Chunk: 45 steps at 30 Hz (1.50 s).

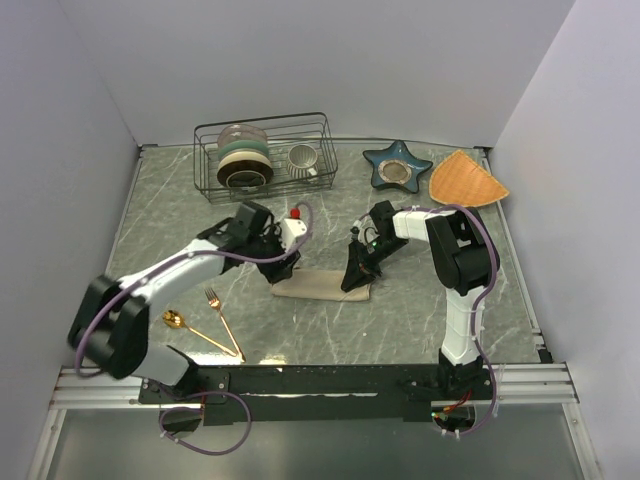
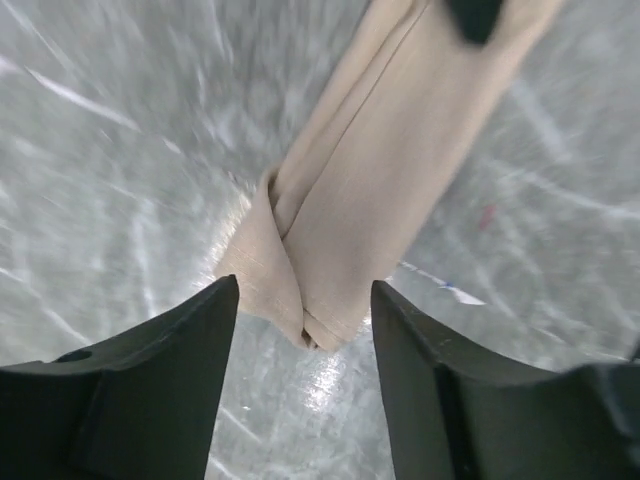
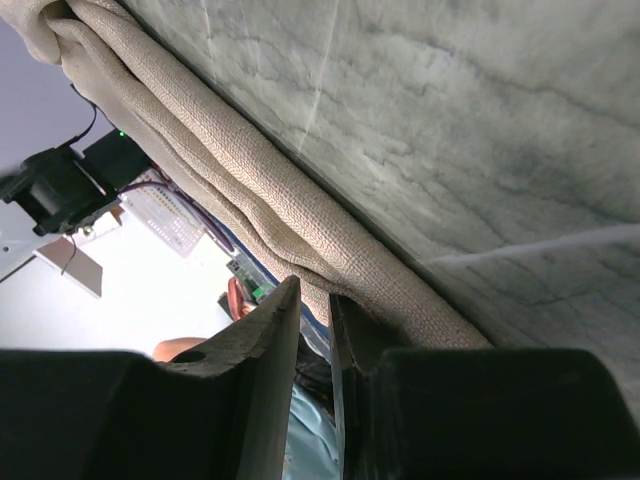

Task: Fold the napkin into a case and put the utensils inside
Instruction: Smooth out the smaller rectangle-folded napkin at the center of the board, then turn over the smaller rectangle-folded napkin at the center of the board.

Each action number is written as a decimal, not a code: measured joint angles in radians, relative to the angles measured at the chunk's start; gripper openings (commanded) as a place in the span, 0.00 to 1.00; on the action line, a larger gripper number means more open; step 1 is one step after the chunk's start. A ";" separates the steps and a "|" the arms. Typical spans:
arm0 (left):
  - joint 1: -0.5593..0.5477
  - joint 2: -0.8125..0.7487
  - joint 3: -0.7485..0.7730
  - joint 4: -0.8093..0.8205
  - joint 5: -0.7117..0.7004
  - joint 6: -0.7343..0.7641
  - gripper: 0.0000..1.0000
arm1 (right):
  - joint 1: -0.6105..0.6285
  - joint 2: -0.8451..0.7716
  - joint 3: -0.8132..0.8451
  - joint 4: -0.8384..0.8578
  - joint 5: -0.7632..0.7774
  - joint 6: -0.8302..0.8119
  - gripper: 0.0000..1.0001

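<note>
The napkin (image 1: 318,285) lies mid-table, folded into a long narrow beige case. In the left wrist view its near end (image 2: 300,290) shows overlapping folds. My left gripper (image 1: 281,268) hovers over that left end, open; its fingers (image 2: 180,370) stand either side of the cloth tip without touching it. At the right end sits my right gripper (image 1: 355,274), its fingertips (image 3: 290,300) nearly together, pinching the edge of the folded cloth (image 3: 240,190). The gold spoon (image 1: 176,320) and gold fork (image 1: 222,318) lie on the table at the front left, outside the case.
A wire dish rack (image 1: 265,150) holding plates and a cup stands at the back. A blue star-shaped dish (image 1: 397,165) and an orange wedge mat (image 1: 466,180) sit at the back right. The table's front rail runs just in front of the utensils.
</note>
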 measured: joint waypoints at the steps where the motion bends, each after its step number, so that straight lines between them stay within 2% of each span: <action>1: 0.011 -0.041 0.002 -0.003 0.029 0.003 0.64 | 0.000 0.000 0.000 0.000 0.000 0.000 0.27; 3: 0.040 -0.085 0.021 -0.027 0.101 0.009 0.62 | 0.000 0.000 0.000 0.000 0.000 -0.002 0.27; 6: 0.111 -0.055 0.090 -0.085 0.204 0.026 0.52 | 0.000 0.000 0.000 0.000 0.000 -0.003 0.26; 10: 0.172 0.028 0.132 -0.117 0.246 0.066 0.51 | 0.000 0.001 0.001 -0.001 -0.001 -0.005 0.26; 16: 0.110 0.014 0.039 -0.109 0.206 0.114 0.50 | 0.000 0.003 0.004 -0.005 -0.002 -0.012 0.26; 20: 0.108 0.028 0.051 -0.126 0.210 0.156 0.42 | 0.000 0.006 0.008 -0.012 -0.002 -0.019 0.26; 25: 0.129 0.174 0.220 -0.190 0.249 0.255 0.45 | 0.000 0.009 0.013 -0.018 -0.002 -0.026 0.26; 33: 0.136 0.366 0.418 -0.345 0.300 0.412 0.54 | 0.000 0.009 0.013 -0.018 -0.003 -0.031 0.26; 40: 0.136 0.491 0.481 -0.435 0.332 0.444 0.54 | 0.000 0.010 0.014 -0.019 -0.003 -0.033 0.26; 45: 0.128 0.535 0.481 -0.460 0.344 0.443 0.49 | 0.000 0.011 0.014 -0.019 -0.004 -0.033 0.26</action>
